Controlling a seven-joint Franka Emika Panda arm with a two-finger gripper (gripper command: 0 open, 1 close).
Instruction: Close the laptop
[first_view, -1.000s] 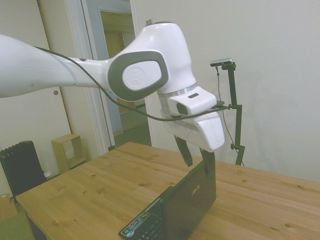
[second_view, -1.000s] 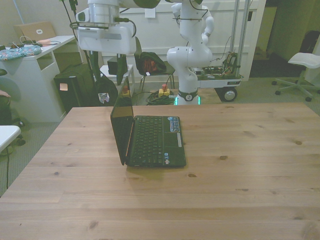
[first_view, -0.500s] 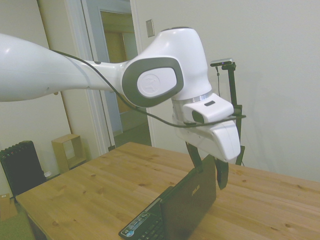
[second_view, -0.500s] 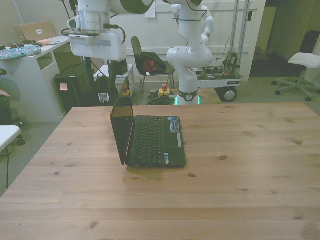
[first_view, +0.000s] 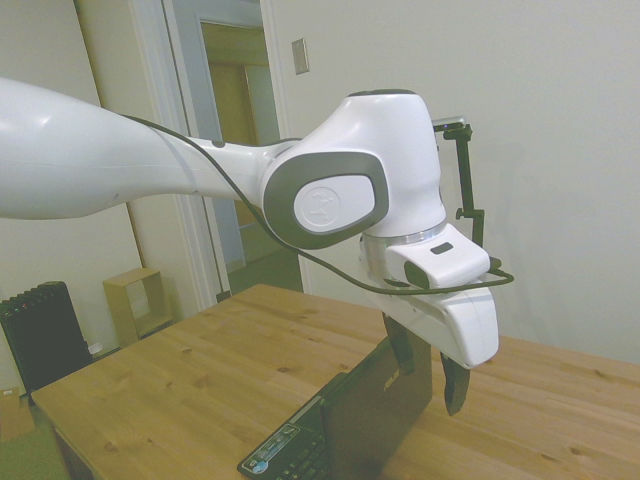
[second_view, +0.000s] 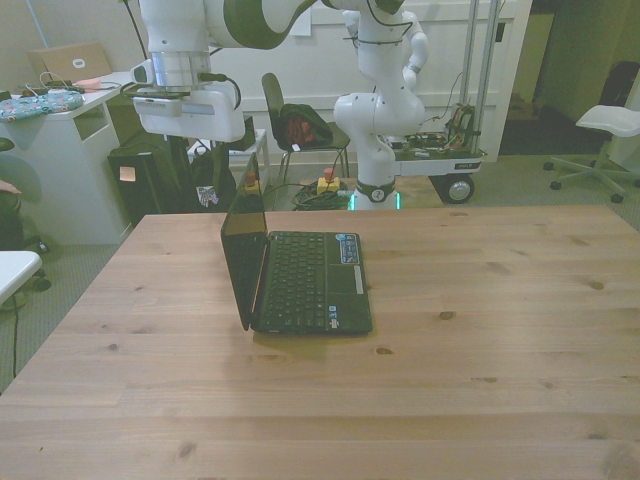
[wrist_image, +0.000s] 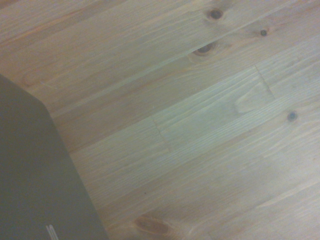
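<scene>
The black laptop (second_view: 300, 280) stands open on the wooden table (second_view: 480, 330), its lid (second_view: 243, 235) nearly upright on the front view's left side. Coloured stickers (second_view: 347, 247) mark a far palm-rest corner. In the side view the lid's back (first_view: 385, 405) with its small silver logo faces me. My gripper (first_view: 427, 370) hangs open just behind the lid's upper edge, one finger close to the edge, the other farther out, nothing between them. The front view shows the white hand (second_view: 190, 105) left of the lid top. The wrist view shows the lid's outer face (wrist_image: 35, 175) and bare table (wrist_image: 200, 125).
Behind the table stand a chair with a dark bag (second_view: 300, 125), a second white robot on a wheeled base (second_view: 385, 100), a white desk (second_view: 60, 130) on the front view's left and an office chair (second_view: 610, 125) on the right.
The gripper has moved from above the lid's top edge down and over to the lid's outer side, toward the front view's left. The laptop has not moved.
</scene>
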